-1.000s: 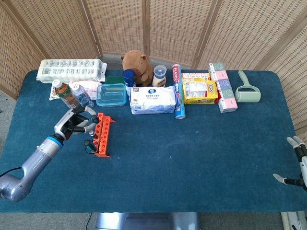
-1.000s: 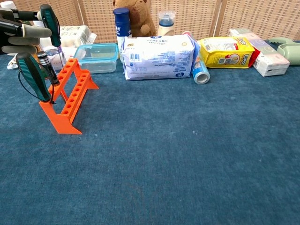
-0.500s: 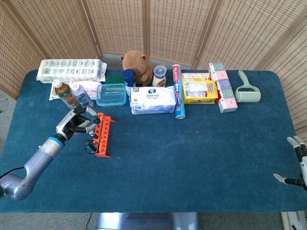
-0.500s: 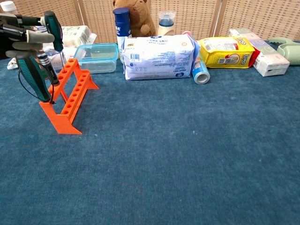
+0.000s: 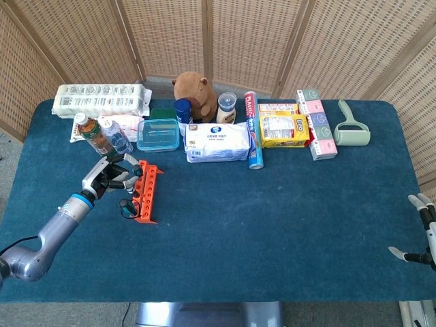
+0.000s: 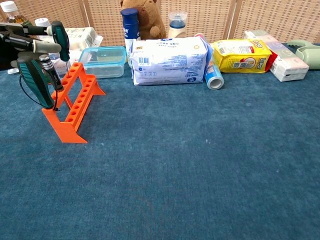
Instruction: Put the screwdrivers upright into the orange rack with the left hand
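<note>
The orange rack point(image 6: 76, 101) point(image 5: 146, 191) stands on the blue table at the left. A screwdriver with a green and black handle point(image 6: 35, 81) point(image 5: 126, 206) sits in the rack's near end, leaning left. My left hand point(image 6: 22, 39) point(image 5: 103, 180) holds a second green-handled screwdriver point(image 6: 60, 38) roughly upright. Its tip is down at the top rail near the rack's far end; I cannot tell whether it is in a hole. My right hand point(image 5: 424, 236) hangs off the table's right edge with its fingers spread and holds nothing.
Behind the rack are a clear lidded box point(image 6: 104, 61), two bottles point(image 5: 93, 132) and an egg carton point(image 5: 102, 99). Further right stand a white wipes pack point(image 6: 170, 61), a plush toy point(image 5: 194, 87), a yellow pack point(image 6: 237, 55) and a lint roller point(image 5: 352, 129).
My left hand has shifted slightly right and down with the held screwdriver, bringing its tip to the rack's far end. The right hand has not moved.
</note>
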Robot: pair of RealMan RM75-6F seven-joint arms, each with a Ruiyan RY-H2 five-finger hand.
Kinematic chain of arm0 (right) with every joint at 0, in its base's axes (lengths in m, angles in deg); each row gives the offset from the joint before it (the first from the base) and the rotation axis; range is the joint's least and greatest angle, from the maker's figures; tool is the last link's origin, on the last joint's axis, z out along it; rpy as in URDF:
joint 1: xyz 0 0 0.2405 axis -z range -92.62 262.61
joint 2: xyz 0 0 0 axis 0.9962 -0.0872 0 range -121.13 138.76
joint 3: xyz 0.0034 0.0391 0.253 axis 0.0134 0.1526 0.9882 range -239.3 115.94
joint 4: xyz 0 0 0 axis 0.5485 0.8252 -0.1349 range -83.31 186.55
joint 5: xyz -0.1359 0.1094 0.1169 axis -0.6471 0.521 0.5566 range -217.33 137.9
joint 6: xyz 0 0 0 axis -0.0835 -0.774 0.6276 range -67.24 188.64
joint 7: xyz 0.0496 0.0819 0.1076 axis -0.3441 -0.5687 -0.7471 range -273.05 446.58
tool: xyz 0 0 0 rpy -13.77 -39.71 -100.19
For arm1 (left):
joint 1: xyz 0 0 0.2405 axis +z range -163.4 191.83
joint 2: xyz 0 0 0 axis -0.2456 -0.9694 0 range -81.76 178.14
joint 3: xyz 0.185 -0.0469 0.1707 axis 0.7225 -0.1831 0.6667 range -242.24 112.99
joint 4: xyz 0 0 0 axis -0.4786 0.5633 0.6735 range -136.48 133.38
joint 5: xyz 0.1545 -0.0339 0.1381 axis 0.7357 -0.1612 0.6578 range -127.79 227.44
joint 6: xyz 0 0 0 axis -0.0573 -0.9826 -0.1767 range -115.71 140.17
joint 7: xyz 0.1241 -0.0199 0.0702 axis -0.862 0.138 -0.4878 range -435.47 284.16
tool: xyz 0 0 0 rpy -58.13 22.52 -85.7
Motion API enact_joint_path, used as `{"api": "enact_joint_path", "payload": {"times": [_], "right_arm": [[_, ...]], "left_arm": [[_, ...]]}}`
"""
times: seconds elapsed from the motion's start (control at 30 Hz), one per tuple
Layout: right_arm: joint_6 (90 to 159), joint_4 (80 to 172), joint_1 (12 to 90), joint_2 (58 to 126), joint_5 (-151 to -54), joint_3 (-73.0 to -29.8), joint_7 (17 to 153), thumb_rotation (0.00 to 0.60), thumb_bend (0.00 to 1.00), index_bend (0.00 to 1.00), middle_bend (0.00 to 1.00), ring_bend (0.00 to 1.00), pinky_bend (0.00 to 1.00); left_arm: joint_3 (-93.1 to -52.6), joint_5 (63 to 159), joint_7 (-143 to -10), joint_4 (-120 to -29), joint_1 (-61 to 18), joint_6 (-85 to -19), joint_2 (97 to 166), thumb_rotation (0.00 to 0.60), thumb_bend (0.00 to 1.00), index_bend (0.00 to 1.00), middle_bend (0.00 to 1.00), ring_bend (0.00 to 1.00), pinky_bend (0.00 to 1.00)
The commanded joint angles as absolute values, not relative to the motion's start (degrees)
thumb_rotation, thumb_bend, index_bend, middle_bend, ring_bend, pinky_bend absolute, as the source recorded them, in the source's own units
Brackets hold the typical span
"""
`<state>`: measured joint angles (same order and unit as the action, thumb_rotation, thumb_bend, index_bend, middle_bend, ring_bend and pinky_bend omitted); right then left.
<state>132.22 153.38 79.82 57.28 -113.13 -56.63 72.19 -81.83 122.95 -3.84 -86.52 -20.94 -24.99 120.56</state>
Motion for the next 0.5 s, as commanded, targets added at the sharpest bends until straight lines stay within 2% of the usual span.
{"api": "enact_joint_path", "payload": {"times": [0.03,0.5], "right_arm": [[132.2,153.4,79.8,57.3,-113.1,-56.6,72.2,0.600,0.00,0.07,0.00,0.00,0.02],[132.4,153.5,79.9,57.3,-113.0,-56.6,72.3,0.600,0.00,0.07,0.00,0.00,0.02]], "left_arm": [[-81.5,122.7,-4.9,-85.8,-21.0,-25.2,121.1,0.600,0.38,0.58,1.00,0.96,0.99],[-81.5,122.3,-5.7,-84.7,-20.5,-26.0,122.3,0.600,0.38,0.58,1.00,0.96,0.99]]}}
